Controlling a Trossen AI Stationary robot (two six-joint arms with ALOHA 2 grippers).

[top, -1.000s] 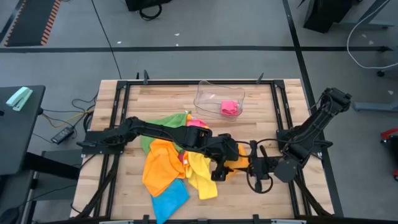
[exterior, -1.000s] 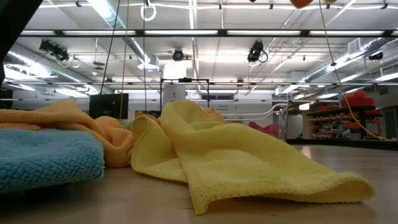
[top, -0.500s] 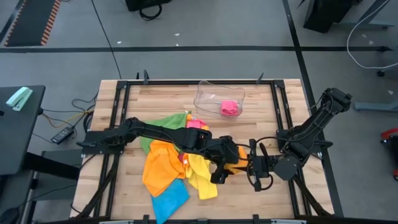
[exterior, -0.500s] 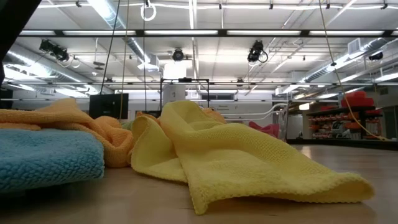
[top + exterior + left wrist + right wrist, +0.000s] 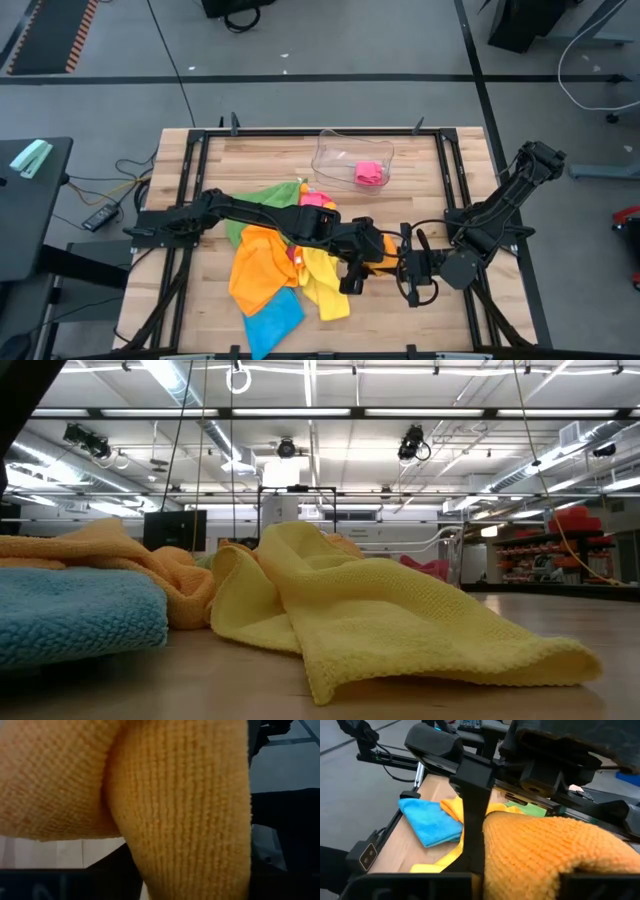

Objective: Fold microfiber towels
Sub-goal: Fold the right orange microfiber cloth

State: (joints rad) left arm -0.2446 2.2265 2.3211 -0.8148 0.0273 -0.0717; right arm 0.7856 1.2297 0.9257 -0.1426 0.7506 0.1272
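Observation:
An orange microfiber towel (image 5: pixel 384 250) is bunched up between my two grippers, right of the table's middle. My right gripper (image 5: pixel 408 268) is shut on it from the right. My left gripper (image 5: pixel 356 268) stands right against the towel's left side, and the cloth (image 5: pixel 175 810) fills its wrist view. A loose pile lies on the table to the left: another orange towel (image 5: pixel 258 265), a yellow towel (image 5: pixel 325 282), a blue towel (image 5: pixel 272 322), a green towel (image 5: pixel 262 202) and a pink towel (image 5: pixel 318 199). My right gripper pinches a thick bunched fold of the orange towel (image 5: pixel 540 865) between its two fingers. The fingers come about level from the table's right side. The cloth bulges out past the fingers toward my left gripper. The low view shows none of it on the table.
A clear plastic tray (image 5: pixel 340 140) stands at the table's far middle with a folded pink towel (image 5: pixel 369 173) in it. In the low view the yellow towel (image 5: pixel 380 620) and the blue towel (image 5: pixel 70 615) lie nearest. Bare wood shows at the near right.
A bit of the orange towel that showed at the low view's top edge a second ago has gone out of that view. Both arms have kept their places.

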